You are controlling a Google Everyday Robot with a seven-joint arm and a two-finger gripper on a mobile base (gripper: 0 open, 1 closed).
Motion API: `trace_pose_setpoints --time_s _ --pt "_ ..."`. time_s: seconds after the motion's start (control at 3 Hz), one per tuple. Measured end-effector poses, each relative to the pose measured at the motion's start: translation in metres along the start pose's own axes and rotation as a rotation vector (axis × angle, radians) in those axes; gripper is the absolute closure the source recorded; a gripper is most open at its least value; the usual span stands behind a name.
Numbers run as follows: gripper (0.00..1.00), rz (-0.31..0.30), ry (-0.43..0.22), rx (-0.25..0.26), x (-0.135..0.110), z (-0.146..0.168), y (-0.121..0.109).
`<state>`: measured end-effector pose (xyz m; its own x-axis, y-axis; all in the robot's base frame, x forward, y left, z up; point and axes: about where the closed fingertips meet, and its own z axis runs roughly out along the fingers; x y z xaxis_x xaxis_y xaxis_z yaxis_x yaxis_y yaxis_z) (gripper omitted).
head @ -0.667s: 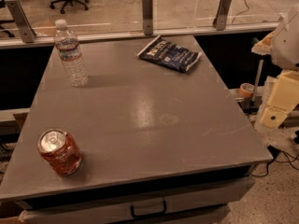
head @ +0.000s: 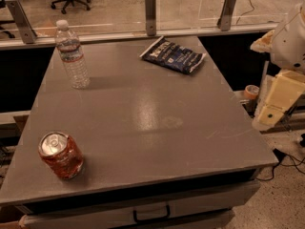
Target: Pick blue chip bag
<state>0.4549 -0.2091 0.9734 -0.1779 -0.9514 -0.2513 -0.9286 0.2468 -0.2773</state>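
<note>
The blue chip bag [head: 172, 56] lies flat on the far right part of the grey table [head: 143, 118], a dark navy foil bag with white lettering and pale sealed ends. My gripper [head: 272, 109] hangs at the right edge of the view, beyond the table's right side and nearer the camera than the bag. It is cream coloured, sits under a white arm segment [head: 289, 39], and holds nothing that I can see.
A clear plastic water bottle [head: 72, 54] stands upright at the far left. A red soda can [head: 61, 155] stands at the near left. A low glass barrier with metal posts [head: 150, 13] runs behind the table. A tape roll [head: 250, 91] sits on a ledge and cables lie on the floor at right.
</note>
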Motion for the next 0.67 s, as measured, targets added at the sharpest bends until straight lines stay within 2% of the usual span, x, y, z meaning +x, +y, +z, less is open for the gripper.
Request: trace_pose_setpoints --time_s 0.67 --pt "0.0 -0.059 -0.149 0.052 -0.054 0.051 -0.064"
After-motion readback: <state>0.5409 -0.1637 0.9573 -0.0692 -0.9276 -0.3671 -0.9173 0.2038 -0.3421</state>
